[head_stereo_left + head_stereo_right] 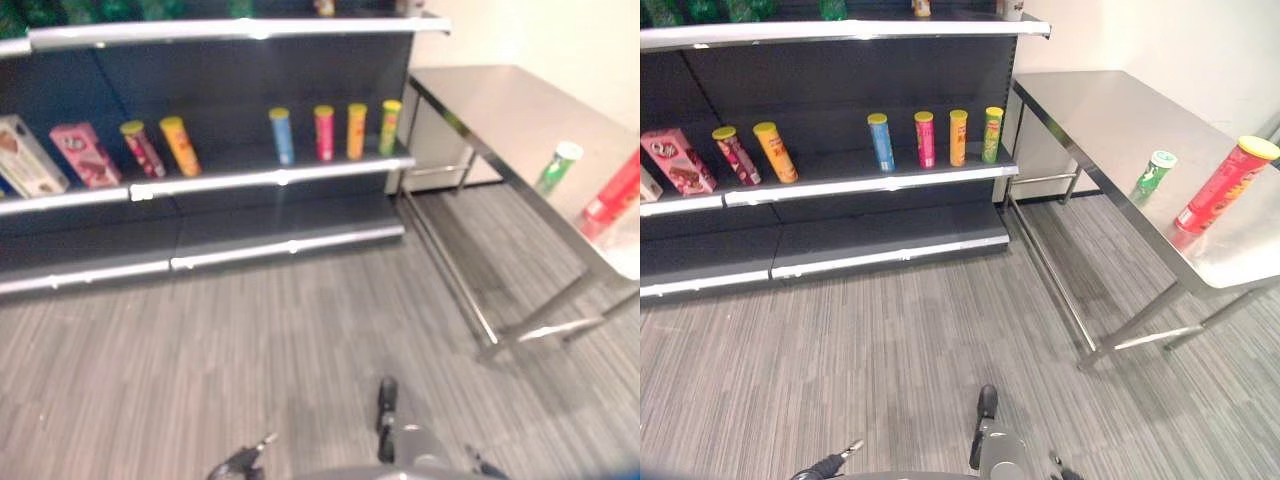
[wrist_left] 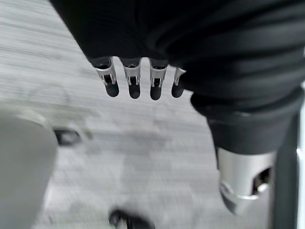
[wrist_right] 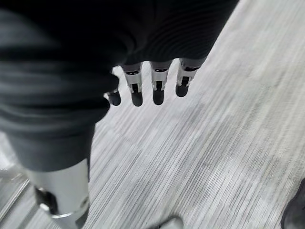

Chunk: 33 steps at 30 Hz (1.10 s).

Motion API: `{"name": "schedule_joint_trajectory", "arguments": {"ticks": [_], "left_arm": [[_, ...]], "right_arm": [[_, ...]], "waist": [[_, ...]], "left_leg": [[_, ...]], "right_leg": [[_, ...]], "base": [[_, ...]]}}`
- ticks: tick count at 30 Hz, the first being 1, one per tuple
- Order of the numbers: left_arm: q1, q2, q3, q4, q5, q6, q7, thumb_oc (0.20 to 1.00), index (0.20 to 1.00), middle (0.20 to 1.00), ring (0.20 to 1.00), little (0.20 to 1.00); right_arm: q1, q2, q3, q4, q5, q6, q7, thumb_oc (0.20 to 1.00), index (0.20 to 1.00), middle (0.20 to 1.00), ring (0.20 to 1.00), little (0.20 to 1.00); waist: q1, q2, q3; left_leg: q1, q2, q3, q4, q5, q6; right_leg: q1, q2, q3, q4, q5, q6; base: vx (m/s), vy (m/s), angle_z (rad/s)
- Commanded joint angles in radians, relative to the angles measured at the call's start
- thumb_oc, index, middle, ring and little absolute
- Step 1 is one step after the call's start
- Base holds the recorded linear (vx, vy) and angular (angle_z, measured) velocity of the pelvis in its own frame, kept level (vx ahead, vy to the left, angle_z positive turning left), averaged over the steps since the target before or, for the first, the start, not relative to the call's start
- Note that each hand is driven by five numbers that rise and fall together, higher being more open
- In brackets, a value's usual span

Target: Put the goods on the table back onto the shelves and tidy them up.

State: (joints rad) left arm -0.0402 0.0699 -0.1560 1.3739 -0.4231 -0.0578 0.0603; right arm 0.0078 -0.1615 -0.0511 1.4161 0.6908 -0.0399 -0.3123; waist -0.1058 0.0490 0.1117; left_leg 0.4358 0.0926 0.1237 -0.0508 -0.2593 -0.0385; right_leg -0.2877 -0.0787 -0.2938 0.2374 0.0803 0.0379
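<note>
1. While two goods wait on the bare steel table (image 1: 1110, 120) to your right, the task is only partly done: a green tube can with a white lid (image 1: 1153, 175) and a taller red tube can with a yellow lid (image 1: 1223, 186) both stand upright near the table's front edge, just beside each other but apart.
2. You can count the middle dark shelf with its silver front rail (image 1: 870, 185) as stocked: a blue can (image 1: 880, 141), a pink can (image 1: 925, 138), an orange can (image 1: 958, 136) and a green-yellow can (image 1: 992, 134) stand upright in a spaced row.
3. Further left on that shelf, a dark red can (image 1: 736, 155) and an orange-yellow can (image 1: 775, 151) stand, next to an upright pink carton (image 1: 678, 160); by my judgement these need no straightening.
4. Your left hand (image 2: 138, 78) hangs low over the grey striped carpet (image 1: 890, 330), fingers straight and relaxed, holding nothing.
5. Your right hand (image 3: 152, 83) hangs the same way, fingers loose and empty, pointing at the carpet.
6. Both hands are well apart from the table, so you likely need to turn and approach it first.
</note>
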Motion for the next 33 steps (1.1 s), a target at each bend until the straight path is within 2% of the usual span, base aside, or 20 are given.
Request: {"name": "schedule_joint_trajectory", "arguments": {"ticks": [1,2,5,6,7,9,10,11,13,14,16,22,23,24,26,28,30,31,32,33], "left_arm": [[-0.005,0.010,-0.001,0.048,0.013,0.003,-0.025,1.000,1.000,1.000,1.000,1.000],[-0.006,0.013,-0.002,0.056,0.012,-0.001,-0.016,1.000,1.000,1.000,1.000,1.000],[-0.013,0.035,0.004,0.031,-0.012,-0.010,-0.003,1.000,1.000,1.000,1.000,1.000],[-0.016,0.041,0.006,0.020,-0.021,-0.012,0.007,1.000,1.000,1.000,1.000,1.000],[-0.025,0.040,0.013,0.017,-0.046,-0.014,0.032,1.000,1.000,1.000,1.000,1.000],[-0.013,0.033,0.025,0.021,-0.065,-0.012,0.027,1.000,1.000,1.000,1.000,1.000],[-0.006,0.029,0.041,0.023,-0.100,-0.017,0.029,1.000,1.000,1.000,1.000,1.000],[-0.014,0.028,0.061,0.031,-0.162,-0.028,0.040,1.000,1.000,1.000,1.000,1.000],[-0.025,0.027,0.077,0.052,-0.205,-0.032,0.047,1.000,1.000,1.000,1.000,1.000],[-0.025,0.027,0.077,0.052,-0.205,-0.032,0.047,1.000,1.000,1.000,1.000,1.000],[-0.017,0.032,0.090,0.079,-0.191,-0.033,0.042,1.000,1.000,1.000,1.000,1.000],[-0.024,0.085,0.022,0.077,0.062,-0.033,0.021,1.000,1.000,1.000,1.000,1.000],[-0.024,0.085,0.022,0.077,0.062,-0.033,0.021,1.000,1.000,1.000,1.000,1.000],[-0.038,0.102,0.004,0.063,0.096,-0.037,0.023,1.000,1.000,1.000,1.000,1.000],[-0.042,0.106,0.001,0.053,0.102,-0.039,0.021,1.000,1.000,1.000,1.000,1.000],[-0.053,0.109,-0.017,0.043,0.128,-0.039,0.018,1.000,1.000,1.000,1.000,1.000],[-0.052,0.094,-0.036,0.027,0.150,-0.037,0.007,1.000,1.000,1.000,1.000,1.000],[-0.052,0.094,-0.036,0.027,0.150,-0.037,0.007,1.000,1.000,1.000,1.000,1.000],[-0.046,0.078,-0.036,0.031,0.151,-0.028,-0.005,1.000,1.000,1.000,1.000,1.000],[-0.045,0.071,-0.033,0.031,0.147,-0.022,-0.010,1.000,1.000,1.000,1.000,1.000]], "right_arm": [[-0.088,0.022,-0.006,0.010,0.088,-0.029,0.033,1.000,1.000,1.000,1.000,1.000],[-0.093,0.020,0.005,0.000,0.093,-0.042,0.037,1.000,1.000,1.000,1.000,1.000],[-0.097,0.011,0.018,-0.042,0.096,-0.071,0.029,1.000,1.000,1.000,1.000,1.000],[-0.100,0.006,0.018,-0.057,0.091,-0.075,0.021,1.000,1.000,1.000,1.000,1.000],[-0.117,-0.005,0.038,-0.096,0.065,-0.079,0.002,1.000,1.000,1.000,1.000,1.000],[-0.116,0.008,0.061,-0.121,0.050,-0.080,0.002,1.000,1.000,1.000,1.000,1.000],[-0.106,0.022,0.089,-0.139,0.032,-0.083,-0.002,1.000,1.000,1.000,1.000,1.000],[-0.103,0.029,0.113,-0.139,0.001,-0.081,-0.011,1.000,1.000,1.000,1.000,1.000],[-0.097,0.038,0.136,-0.130,-0.045,-0.076,-0.018,1.000,1.000,1.000,1.000,1.000],[-0.097,0.038,0.136,-0.130,-0.045,-0.076,-0.018,1.000,1.000,1.000,1.000,1.000],[-0.094,0.045,0.122,-0.122,-0.031,-0.079,-0.002,1.000,1.000,1.000,1.000,1.000],[-0.050,0.063,0.087,-0.102,0.019,-0.067,0.051,1.000,1.000,1.000,1.000,1.000],[-0.050,0.063,0.087,-0.102,0.019,-0.067,0.051,1.000,1.000,1.000,1.000,1.000],[-0.046,0.062,0.064,-0.085,0.036,-0.061,0.059,1.000,1.000,1.000,1.000,1.000],[-0.044,0.061,0.055,-0.078,0.043,-0.059,0.060,1.000,1.000,1.000,1.000,1.000],[-0.031,0.053,0.021,-0.064,0.046,-0.051,0.064,1.000,1.000,1.000,1.000,1.000],[-0.020,0.028,-0.009,-0.055,0.016,-0.043,0.054,1.000,1.000,1.000,1.000,1.000],[-0.021,0.028,-0.009,-0.055,0.016,-0.043,0.054,1.000,1.000,1.000,1.000,1.000],[-0.017,0.011,-0.019,-0.059,-0.022,-0.040,0.041,1.000,1.000,1.000,1.000,1.000],[-0.017,0.006,-0.020,-0.062,-0.035,-0.038,0.036,1.000,1.000,1.000,1.000,1.000]], "waist": [[-0.018,-0.009,0.027],[-0.020,0.003,0.014],[0.001,-0.021,0.016],[0.011,-0.036,0.020],[0.049,-0.073,0.045],[0.075,-0.087,0.048],[0.101,-0.099,0.047],[0.132,-0.085,0.048],[0.155,-0.068,0.051],[0.155,-0.068,0.051],[0.125,-0.045,0.019],[0.059,-0.059,-0.004],[0.060,-0.059,-0.005],[0.039,-0.057,0.014],[0.037,-0.054,0.014],[0.024,-0.049,0.026],[0.019,-0.038,0.035],[0.019,-0.038,0.033],[0.027,-0.035,0.035],[0.028,-0.034,0.033]], "left_leg": [[-0.050,-0.061,-0.017,0.010,0.087,-0.013],[-0.092,-0.039,-0.008,0.160,0.170,-0.060],[-0.224,-0.020,0.003,0.485,0.339,-0.142],[-0.267,-0.015,0.014,0.569,0.363,-0.140],[-0.394,0.002,0.061,0.659,0.290,-0.090],[-0.424,0.012,0.055,0.550,0.237,-0.062],[-0.445,0.007,-0.016,0.377,0.221,-0.054],[-0.441,0.019,-0.201,0.147,0.301,-0.073],[-0.464,0.018,-0.412,0.052,0.366,-0.089],[-0.464,0.018,-0.412,0.052,0.366,-0.089],[-0.408,0.010,-0.425,0.039,0.313,-0.095],[-0.330,-0.010,-0.216,-0.018,0.278,-0.044],[-0.331,-0.010,-0.215,-0.018,0.278,-0.044],[-0.301,-0.020,-0.142,-0.029,0.259,-0.029],[-0.293,-0.024,-0.115,-0.035,0.253,-0.025],[-0.265,-0.038,-0.058,-0.037,0.227,-0.017],[-0.234,-0.055,0.020,-0.037,0.193,-0.006],[-0.238,-0.055,0.021,-0.037,0.195,-0.006],[-0.221,-0.062,0.093,-0.037,0.179,0.002],[-0.220,-0.063,0.118,-0.037,0.176,0.005]], "right_leg": [[0.150,-0.033,0.023,-0.120,0.002,0.065],[0.198,-0.010,0.013,-0.134,-0.020,0.042],[0.295,0.003,0.012,-0.188,-0.049,-0.010],[0.323,0.002,0.025,-0.205,-0.061,-0.025],[0.403,-0.008,0.081,-0.238,-0.085,-0.029],[0.444,-0.011,0.123,-0.262,-0.089,-0.013],[0.470,-0.014,0.176,-0.277,-0.096,0.004],[0.493,0.006,0.248,-0.273,-0.107,0.009],[0.506,0.036,0.341,-0.253,-0.132,0.006],[0.506,0.036,0.341,-0.253,-0.132,0.006],[0.493,0.029,0.427,-0.239,-0.140,0.024],[0.400,-0.025,0.598,-0.149,-0.108,0.084],[0.398,-0.025,0.599,-0.148,-0.107,0.084],[0.354,-0.035,0.591,-0.096,-0.094,0.106],[0.334,-0.039,0.572,-0.082,-0.086,0.113],[0.305,-0.080,0.473,-0.056,-0.062,0.124],[0.277,-0.150,0.276,-0.019,-0.043,0.118],[0.275,-0.149,0.276,-0.022,-0.039,0.118],[0.258,-0.218,0.094,0.015,-0.006,0.111],[0.253,-0.242,0.030,0.033,0.006,0.111]], "base": [[0.77,-0.115,-0.05],[0.49,-0.134,0.09],[0.41,-0.139,0.25],[0.58,-0.086,0.04],[0.57,-0.025,-0.16],[0.53,0.096,-0.88],[0.62,0.238,-1.62],[0.62,0.234,-1.43],[0.36,0.112,-1.98],[0.27,0.165,-2.62],[0.32,0.321,-2.00],[0.16,0.250,-1.41],[0.01,0.213,-1.37],[0.00,0.183,-0.99],[0.01,0.149,-0.74],[0.01,0.186,-1.04],[-0.01,0.197,-0.70],[-0.01,0.147,-0.96],[0.00,0.115,-0.94],[0.02,0.147,-1.06]]}}
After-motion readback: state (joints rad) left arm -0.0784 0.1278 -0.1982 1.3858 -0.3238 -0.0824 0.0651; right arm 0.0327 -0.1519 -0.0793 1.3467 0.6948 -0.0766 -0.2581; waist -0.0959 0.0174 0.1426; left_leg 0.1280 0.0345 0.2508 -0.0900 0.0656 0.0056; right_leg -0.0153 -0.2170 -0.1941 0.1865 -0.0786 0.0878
